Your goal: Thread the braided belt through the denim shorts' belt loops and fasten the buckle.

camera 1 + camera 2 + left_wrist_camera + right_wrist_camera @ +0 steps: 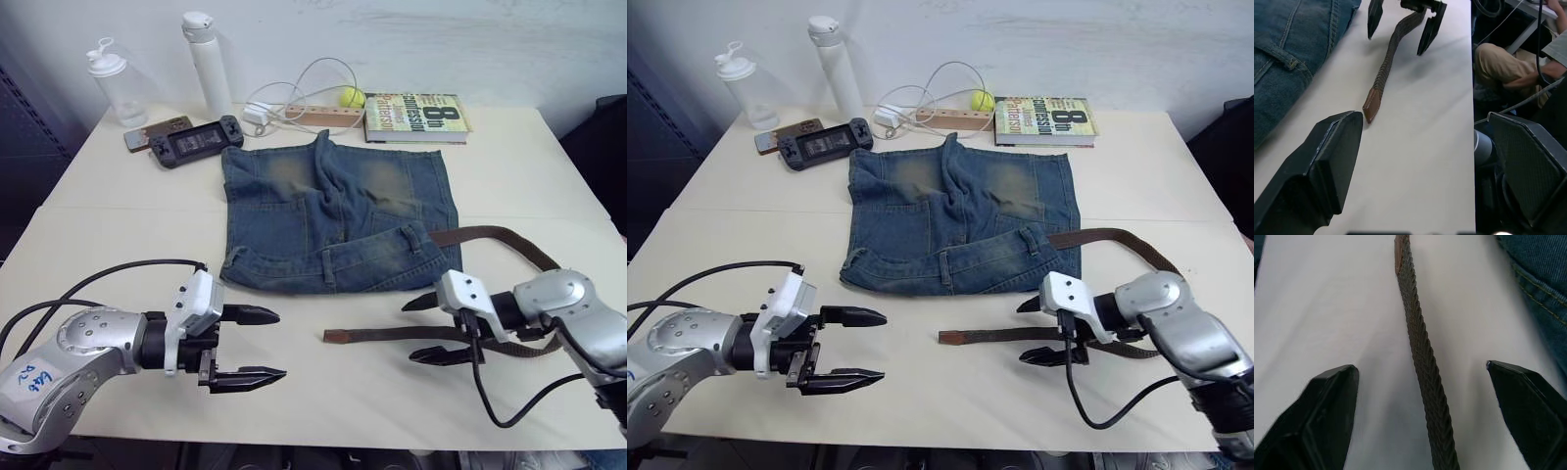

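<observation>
Denim shorts (pixel 338 215) flat at frame center, braided belt (pixel 392 335) lying loose lower right, tan tip pointing left. Right gripper (pixel 431 328) wide open, straddling belt without pinching. Left gripper (pixel 250 345) lower left, spread wide, holding nothing.

Woven matt braided belt (pixel 1422 367), faded denim shorts (pixel 333 211), seemingly smooth table (pixel 294 411)
</observation>
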Robot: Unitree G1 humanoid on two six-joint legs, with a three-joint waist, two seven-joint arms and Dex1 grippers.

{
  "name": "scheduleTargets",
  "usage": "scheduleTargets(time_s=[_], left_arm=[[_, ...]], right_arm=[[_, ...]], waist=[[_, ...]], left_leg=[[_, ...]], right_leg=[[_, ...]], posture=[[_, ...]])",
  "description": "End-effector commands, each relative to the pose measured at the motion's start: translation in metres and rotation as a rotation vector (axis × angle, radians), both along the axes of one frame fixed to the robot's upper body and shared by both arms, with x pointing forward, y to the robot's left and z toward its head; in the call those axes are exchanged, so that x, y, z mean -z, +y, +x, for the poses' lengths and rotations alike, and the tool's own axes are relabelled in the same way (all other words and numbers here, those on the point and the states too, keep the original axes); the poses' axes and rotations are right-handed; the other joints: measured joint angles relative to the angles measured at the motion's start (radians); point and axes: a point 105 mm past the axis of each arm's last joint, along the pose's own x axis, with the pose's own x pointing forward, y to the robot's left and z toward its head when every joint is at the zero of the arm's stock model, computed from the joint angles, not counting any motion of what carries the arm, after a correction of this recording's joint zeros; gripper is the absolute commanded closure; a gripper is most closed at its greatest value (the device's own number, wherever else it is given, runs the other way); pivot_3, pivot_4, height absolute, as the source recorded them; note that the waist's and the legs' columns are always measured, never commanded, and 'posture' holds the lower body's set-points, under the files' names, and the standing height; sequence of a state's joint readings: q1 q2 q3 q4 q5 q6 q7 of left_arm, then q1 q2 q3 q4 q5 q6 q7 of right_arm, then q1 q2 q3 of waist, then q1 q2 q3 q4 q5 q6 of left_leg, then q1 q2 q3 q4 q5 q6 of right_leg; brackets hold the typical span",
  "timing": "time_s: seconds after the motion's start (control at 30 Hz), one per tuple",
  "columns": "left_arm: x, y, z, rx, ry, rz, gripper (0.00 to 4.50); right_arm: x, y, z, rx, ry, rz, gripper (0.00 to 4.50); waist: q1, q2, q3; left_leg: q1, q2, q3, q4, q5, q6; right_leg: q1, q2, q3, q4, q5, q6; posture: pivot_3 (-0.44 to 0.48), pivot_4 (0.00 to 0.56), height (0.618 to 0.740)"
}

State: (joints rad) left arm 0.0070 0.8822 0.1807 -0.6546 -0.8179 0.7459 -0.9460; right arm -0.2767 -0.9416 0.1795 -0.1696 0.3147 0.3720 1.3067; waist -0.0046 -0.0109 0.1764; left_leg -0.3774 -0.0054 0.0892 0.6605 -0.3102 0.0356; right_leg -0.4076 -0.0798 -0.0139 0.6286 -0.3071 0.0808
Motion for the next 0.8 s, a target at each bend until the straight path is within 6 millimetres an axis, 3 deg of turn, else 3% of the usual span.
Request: scheduleTargets(time_s=[0.03,0.2,0.37,0.53,0.67,0.8], left_arm=[[-0.006,0.0,0.0,-0.003,-0.051,0.004,0.0],[-0.009,0.005,0.013,-0.021,-0.074,-0.021,0.0],[-0.012,0.005,0.027,-0.027,-0.095,-0.085,0.0],[-0.001,-0.005,0.03,-0.053,-0.006,-0.218,0.0],[-0.012,-0.027,0.041,-0.07,0.023,-0.379,0.0],[-0.016,-0.053,0.057,-0.081,0.04,-0.487,0.0]], right_arm=[[-0.001,-0.002,0.003,0.003,-0.037,-0.008,1.83],[0.01,0.007,0.001,-0.069,-0.111,-0.011,4.44],[-0.011,0.013,-0.001,-0.073,-0.074,0.103,4.48],[-0.058,0.008,0.002,-0.08,0.018,0.235,4.48],[-0.098,0.008,0.009,-0.059,0.071,0.362,4.48],[-0.115,0.008,0.013,-0.047,0.084,0.411,4.48]], waist=[[0.0,0.0,0.0],[0.0,0.0,0.0],[-0.002,0.0,0.0],[-0.008,0.0,0.0],[-0.005,0.0,0.001],[0.007,0.0,0.0]], left_leg=[[0.0,0.0,0.0,0.0,0.0,0.0],[0.0,0.0,0.0,0.0,0.0,0.0],[0.0,0.0,0.0,0.001,0.0,-0.001],[0.0,0.0,0.0,0.001,0.0,0.0],[0.0,0.0,-0.002,0.002,0.0,0.0],[0.0,0.0,-0.004,0.002,0.0,0.0]], right_leg=[[0.0,0.0,0.0,0.0,0.0,0.0],[0.0,0.0,-0.001,0.0,0.0,0.0],[0.0,0.0,-0.001,0.001,0.0,0.0],[0.0,0.0,-0.001,0.002,0.0,0.0],[0.0,0.0,-0.002,0.002,0.0,0.0],[0.002,0.0,-0.004,0.002,0.0,0.0]], posture=[[0.0,0.15,0.708],[0.0,0.15,0.708],[0.0,0.15,0.708],[0.0,0.15,0.708],[0.0,0.15,0.708],[0.0,0.15,0.708]])
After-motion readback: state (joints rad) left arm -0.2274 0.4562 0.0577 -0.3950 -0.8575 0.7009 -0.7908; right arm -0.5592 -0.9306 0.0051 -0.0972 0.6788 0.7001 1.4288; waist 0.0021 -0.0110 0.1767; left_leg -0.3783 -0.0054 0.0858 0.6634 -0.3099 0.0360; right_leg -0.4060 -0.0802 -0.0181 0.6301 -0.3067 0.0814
